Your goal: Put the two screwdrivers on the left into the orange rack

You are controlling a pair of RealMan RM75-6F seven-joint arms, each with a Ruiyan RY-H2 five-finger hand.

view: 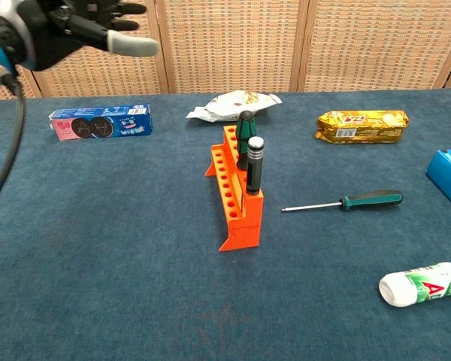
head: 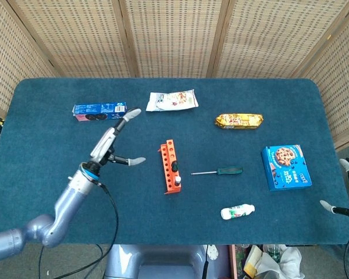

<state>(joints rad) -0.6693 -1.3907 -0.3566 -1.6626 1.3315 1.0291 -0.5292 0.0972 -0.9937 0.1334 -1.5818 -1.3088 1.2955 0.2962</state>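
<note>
**A:** Status on the rack?

**B:** Currently both screwdrivers stand upright in the orange rack (view: 237, 197): the green-handled screwdriver (view: 245, 129) and, directly in front of it in the chest view, the black-handled screwdriver (view: 254, 163), at the rack's near end. Other holes are unfilled.

**A:** Your hands?

**B:** My left hand (head: 111, 146) is in the air at 9 o'clock from the rack, well apart, fingers spread, holding nothing. In the chest view it sits top left (view: 56, 26). My right hand (head: 346, 193) barely shows at the right edge; can't tell how its fingers lie.

**A:** Anything else on the table?

**B:** A third screwdriver (head: 217, 171) lies flat at 3 o'clock from the rack. White bottle (head: 237, 211) at 4. Blue cookie box (head: 285, 167) far right, gold packet (head: 239, 121) at 2, white snack bag (head: 171, 100) at 12, blue biscuit pack (head: 100, 110) at 10.
</note>
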